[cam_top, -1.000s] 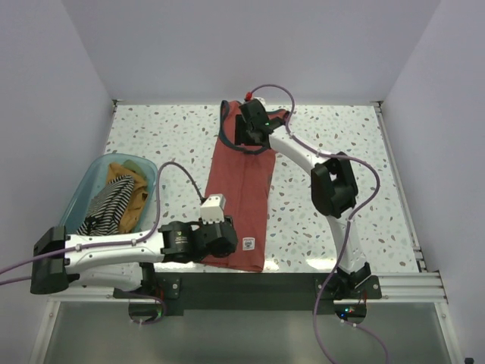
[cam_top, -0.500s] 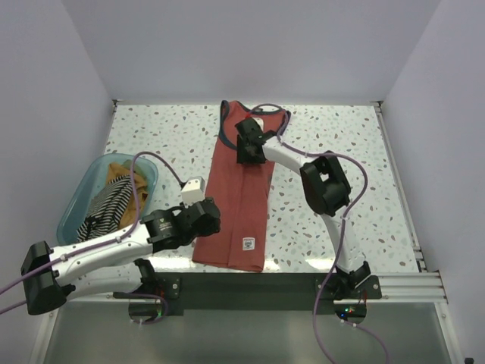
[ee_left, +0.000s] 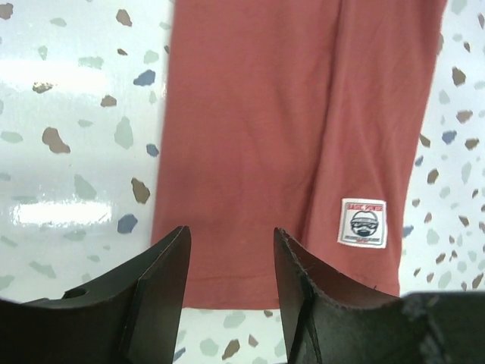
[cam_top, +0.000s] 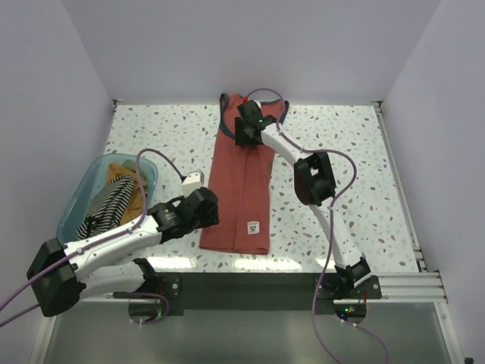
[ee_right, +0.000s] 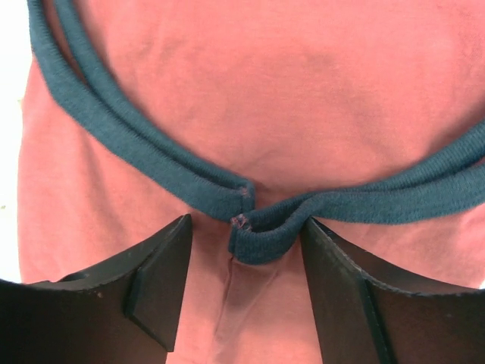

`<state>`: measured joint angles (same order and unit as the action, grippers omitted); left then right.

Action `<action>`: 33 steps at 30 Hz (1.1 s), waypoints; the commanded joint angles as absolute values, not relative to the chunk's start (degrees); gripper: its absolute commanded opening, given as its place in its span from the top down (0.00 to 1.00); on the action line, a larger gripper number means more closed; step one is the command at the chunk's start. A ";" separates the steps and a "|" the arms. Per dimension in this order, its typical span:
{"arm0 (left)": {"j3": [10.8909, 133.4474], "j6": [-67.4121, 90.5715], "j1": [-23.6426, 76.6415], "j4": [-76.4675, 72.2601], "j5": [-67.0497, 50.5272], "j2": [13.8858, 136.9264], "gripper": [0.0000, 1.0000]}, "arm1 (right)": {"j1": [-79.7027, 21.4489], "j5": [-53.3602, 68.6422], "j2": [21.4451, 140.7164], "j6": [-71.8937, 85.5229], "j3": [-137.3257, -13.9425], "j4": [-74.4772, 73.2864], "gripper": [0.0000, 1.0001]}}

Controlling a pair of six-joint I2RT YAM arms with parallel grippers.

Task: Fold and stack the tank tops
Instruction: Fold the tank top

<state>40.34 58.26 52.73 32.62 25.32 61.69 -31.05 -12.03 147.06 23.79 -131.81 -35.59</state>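
Left tool and right tool hover, jaws seemingly parted.

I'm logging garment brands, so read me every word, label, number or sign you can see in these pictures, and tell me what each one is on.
White patch sewn near the hem of the rust-red tank top: a strip of lettering above a round blue-white graphic, too blurred to read in either view.
Nothing else: no other word, number or sign can be read in any of the views.

Rust-red tank top on table, striped top in bin
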 commanded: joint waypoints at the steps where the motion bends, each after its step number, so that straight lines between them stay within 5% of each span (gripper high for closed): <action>1: 39.38 52.83 46.96 24.36 19.96 64.07 0.47 | -27.52 -9.76 152.30 18.11 -137.01 -35.78 0.36; 12: 39.38 47.81 41.04 18.98 13.54 69.96 0.37 | -26.02 -4.92 140.02 14.59 -132.89 -27.95 0.09; 19: 32.00 51.15 40.96 20.13 12.31 66.36 0.34 | -26.10 -6.23 129.65 20.29 -129.13 -33.92 0.06; 25: 25.41 50.98 41.04 16.35 10.99 63.55 0.34 | -28.21 -9.84 112.19 26.19 -102.25 -29.97 0.07; 33: 20.40 51.24 40.96 14.86 10.20 58.54 0.36 | -33.74 -8.71 91.34 37.96 -64.63 -22.95 0.21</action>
